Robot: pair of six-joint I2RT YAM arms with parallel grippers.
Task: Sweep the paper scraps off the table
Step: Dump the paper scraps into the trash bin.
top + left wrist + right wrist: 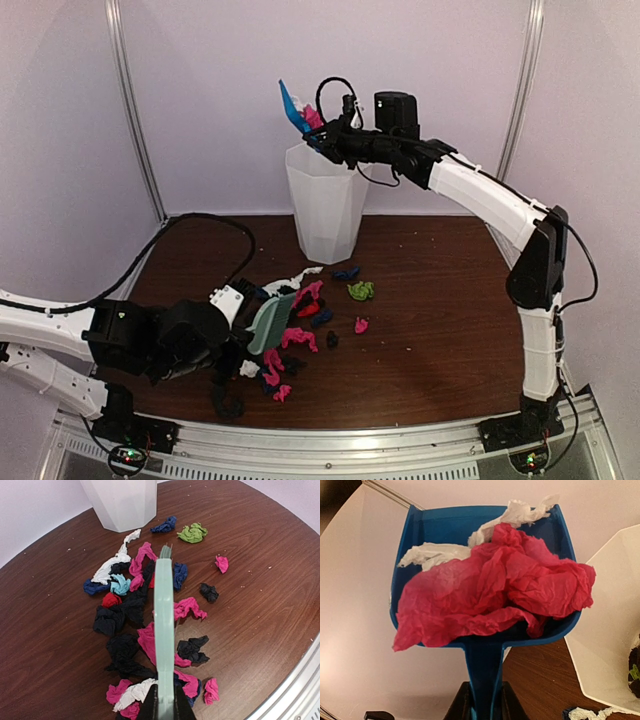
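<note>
Paper scraps (300, 325) in pink, black, white, navy and green lie spread on the table (440, 330) in front of the bin; they also show in the left wrist view (135, 605). My left gripper (165, 707) is shut on the mint-green brush (164, 625), held low over the scraps; it shows from above too (268, 322). My right gripper (482, 705) is shut on the blue dustpan handle (482, 675). The dustpan (293, 107) is raised above the bin, loaded with pink and white scraps (495, 590).
A white faceted bin (325, 203) stands at the back middle of the table; it also shows in the left wrist view (122, 502) and the right wrist view (615, 630). A metal rail (330, 440) runs along the front edge. White walls enclose the back and sides.
</note>
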